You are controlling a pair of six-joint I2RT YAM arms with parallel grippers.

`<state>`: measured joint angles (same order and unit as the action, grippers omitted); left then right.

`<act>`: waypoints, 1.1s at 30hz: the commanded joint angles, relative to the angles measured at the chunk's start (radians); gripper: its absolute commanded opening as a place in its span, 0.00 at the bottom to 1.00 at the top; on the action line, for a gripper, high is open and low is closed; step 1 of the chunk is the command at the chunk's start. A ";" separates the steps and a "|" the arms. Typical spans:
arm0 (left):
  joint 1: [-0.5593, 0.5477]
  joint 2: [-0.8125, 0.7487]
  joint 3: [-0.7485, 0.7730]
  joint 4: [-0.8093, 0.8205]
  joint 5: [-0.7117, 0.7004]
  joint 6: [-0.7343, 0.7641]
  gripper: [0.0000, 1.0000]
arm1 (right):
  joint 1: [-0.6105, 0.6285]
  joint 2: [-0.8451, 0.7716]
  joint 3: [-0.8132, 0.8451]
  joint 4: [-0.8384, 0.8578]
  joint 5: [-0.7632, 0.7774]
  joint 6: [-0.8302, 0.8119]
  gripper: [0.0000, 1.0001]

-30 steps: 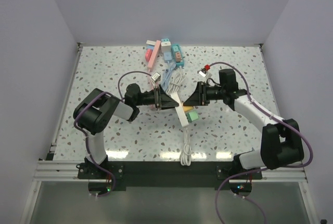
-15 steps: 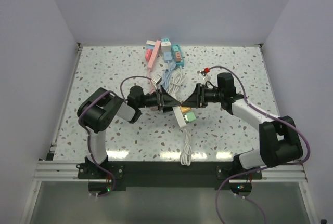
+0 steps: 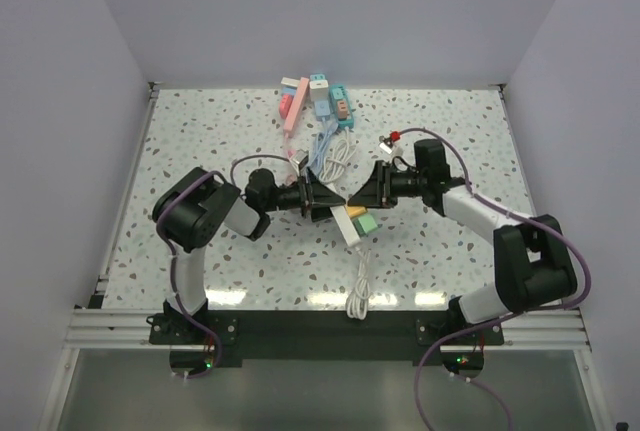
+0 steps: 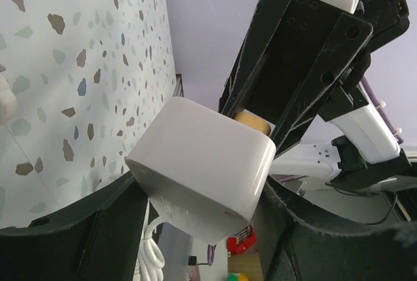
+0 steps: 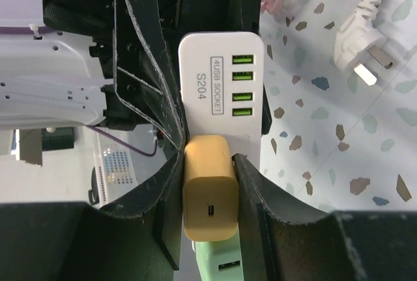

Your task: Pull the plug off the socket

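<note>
The white socket strip (image 3: 349,223) hangs between both arms at mid-table. My left gripper (image 3: 326,197) is shut on its far end; in the left wrist view the white socket block (image 4: 202,163) fills the gap between the fingers (image 4: 104,229). A yellow plug (image 5: 208,196) sits in the socket (image 5: 225,79) just below its row of green USB ports. My right gripper (image 5: 208,183) is shut on that plug, one pad pressing each side. In the top view the right gripper (image 3: 364,192) meets the left one nose to nose. A green plug (image 5: 220,265) sits beside the yellow one.
A heap of pink, teal and white adapters (image 3: 318,101) lies at the back of the table. Coiled white and blue cables (image 3: 335,156) lie just behind the grippers, with a loose white pronged plug (image 5: 358,53). The strip's cord (image 3: 357,286) trails to the front edge.
Both wrists have sunk a little lower over the strip. The yellow plug still sits in the socket.
</note>
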<state>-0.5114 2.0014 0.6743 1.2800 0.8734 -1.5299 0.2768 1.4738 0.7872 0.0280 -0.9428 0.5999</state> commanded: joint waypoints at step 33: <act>0.065 -0.372 0.044 -0.548 0.067 0.678 0.00 | -0.410 0.350 0.483 -0.450 0.978 0.041 0.47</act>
<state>-0.4473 1.6768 0.6659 0.8158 0.9699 -0.9367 -0.1333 1.8595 1.2621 -0.4500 0.0357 0.6006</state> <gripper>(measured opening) 0.620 0.416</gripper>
